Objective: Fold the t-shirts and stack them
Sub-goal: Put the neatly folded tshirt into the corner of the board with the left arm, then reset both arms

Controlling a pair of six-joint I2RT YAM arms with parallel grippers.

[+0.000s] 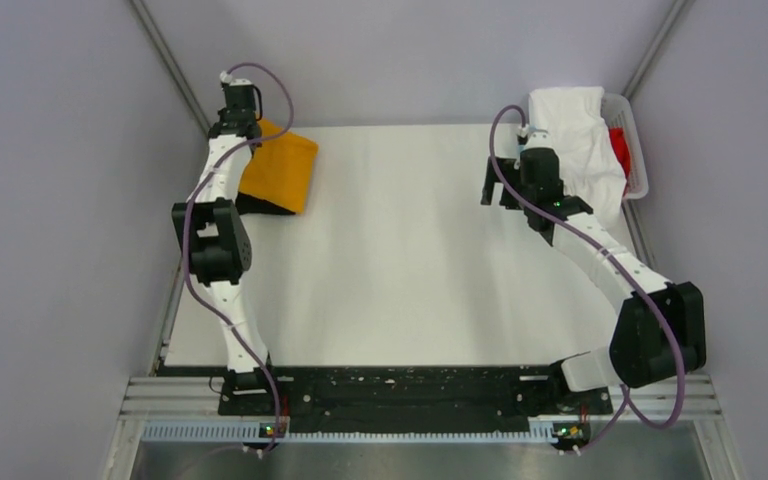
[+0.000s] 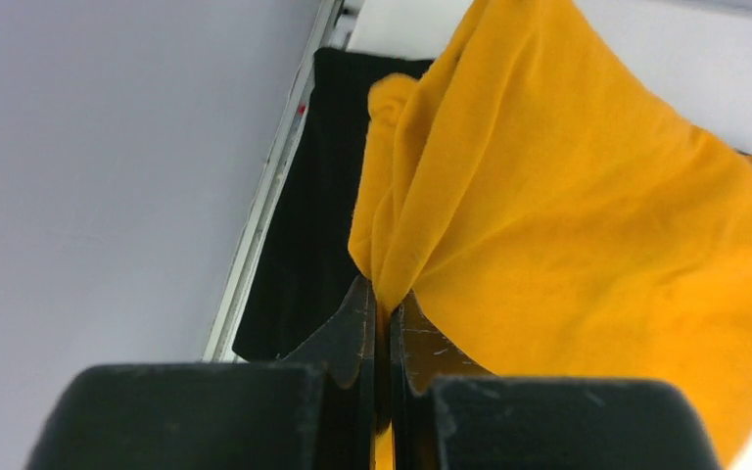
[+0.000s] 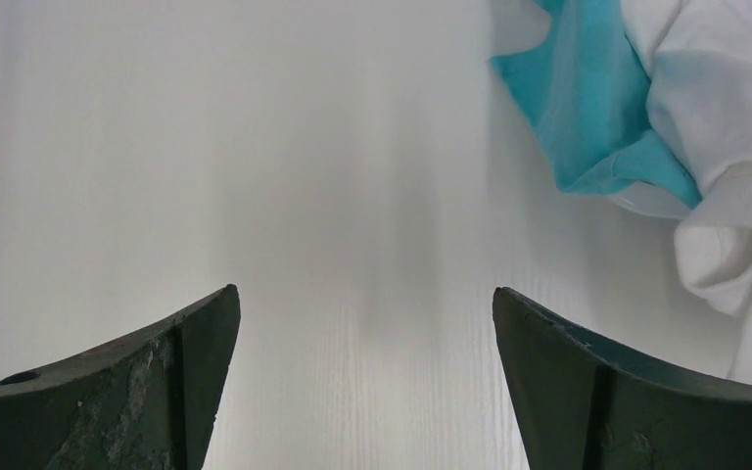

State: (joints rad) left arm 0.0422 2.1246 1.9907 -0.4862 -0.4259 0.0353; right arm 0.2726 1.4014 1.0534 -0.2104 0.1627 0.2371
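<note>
A white table (image 1: 400, 260) is enclosed by pale grey walls. Over the table's right half, the right gripper (image 3: 364, 323) is held wide open and empty. Just beyond, at the table's far right corner, a white t-shirt (image 1: 580, 135) is draped over a white basket (image 1: 642, 160), with a teal t-shirt (image 3: 587, 98) and a red t-shirt (image 1: 618, 148) partly shown. At the table's far left corner, a fold of the mustard-orange t-shirt (image 2: 568, 225) is pinched in the closed left gripper (image 2: 382, 304), with a black t-shirt (image 2: 304, 225) beneath it.
</note>
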